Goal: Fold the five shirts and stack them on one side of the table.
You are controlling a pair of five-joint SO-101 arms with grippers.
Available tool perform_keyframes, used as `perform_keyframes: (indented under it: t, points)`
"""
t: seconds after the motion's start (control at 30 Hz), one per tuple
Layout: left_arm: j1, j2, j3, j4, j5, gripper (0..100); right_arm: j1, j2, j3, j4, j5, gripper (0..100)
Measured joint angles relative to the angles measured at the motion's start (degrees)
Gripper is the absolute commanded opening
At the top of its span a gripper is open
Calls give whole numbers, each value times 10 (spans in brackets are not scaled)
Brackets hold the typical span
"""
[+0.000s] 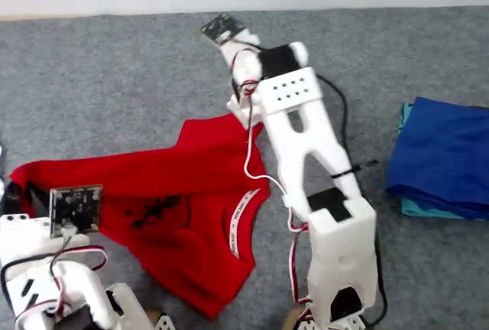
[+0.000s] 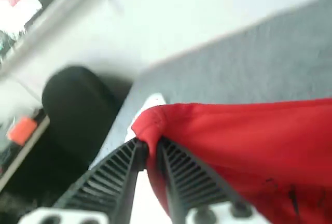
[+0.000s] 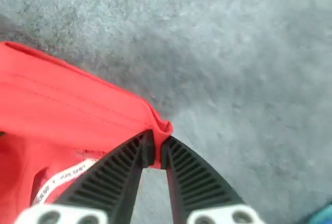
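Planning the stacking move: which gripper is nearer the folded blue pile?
Right. The right gripper pinches the red shirt mid-table; the left gripper holds it at the edge farthest from the blue pile.

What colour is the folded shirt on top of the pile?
The top folded shirt is dark blue; the high view shows it best.

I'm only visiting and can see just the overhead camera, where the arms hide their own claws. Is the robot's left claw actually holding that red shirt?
Observer: Yes. The left gripper is shut on a bunched corner of the red shirt.
Operator: And the other claw?
Observer: The right gripper pinches a folded edge of the same shirt, with the grey table behind it.
Operator: Anything past the table near the left claw?
Observer: A dark rounded object sits just beyond the table's edge.
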Motion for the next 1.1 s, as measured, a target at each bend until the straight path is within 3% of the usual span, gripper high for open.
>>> perform_keyframes:
  t: [0.17, 0.43, 0.67, 0.9, 1.1]
  points:
    - [47, 0, -58, -16, 24, 3, 15, -87, 0, 25, 3, 11]
    - [59, 2, -79, -113, -2, 3, 50, -247, 0, 25, 3, 10]
    - [63, 156, -202, -139, -1, 3, 120, -362, 0, 25, 3, 10]
    - [144, 360, -407, -4, 8, 3, 154, -462, 0, 25, 3, 10]
    - [254, 476, -494, 147, 10, 3, 157, -528, -1, 25, 12, 10]
